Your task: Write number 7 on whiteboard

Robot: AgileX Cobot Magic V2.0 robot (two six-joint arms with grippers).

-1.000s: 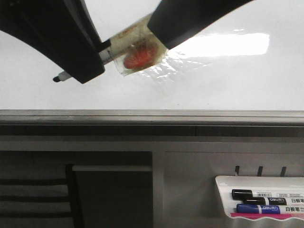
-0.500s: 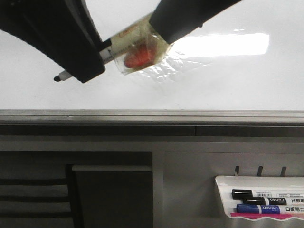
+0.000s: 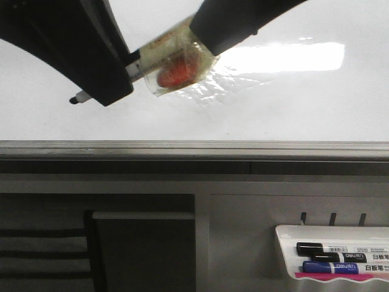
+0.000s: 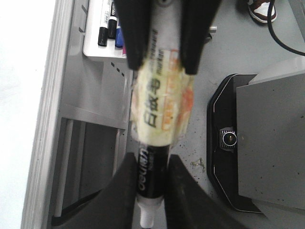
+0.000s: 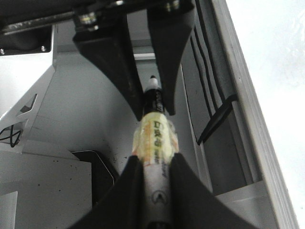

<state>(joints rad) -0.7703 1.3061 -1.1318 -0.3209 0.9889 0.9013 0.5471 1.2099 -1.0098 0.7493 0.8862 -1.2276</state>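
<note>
Both the left fingers (image 3: 115,82) and right fingers (image 3: 209,39) clamp one marker (image 3: 155,58), hiding part of its barrel; its taped middle and tip show against the whiteboard (image 3: 292,103).

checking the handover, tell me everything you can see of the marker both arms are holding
The marker is white-bodied with a dark section near its bare dark tip, which pokes out past the left gripper. Its middle is wrapped in yellowish clear tape with a red-orange patch and printed lettering. It lies slanted in front of the whiteboard, tip low. Both the left gripper and the right gripper have their jaws shut on it. Whether the tip touches the board cannot be told.
</note>
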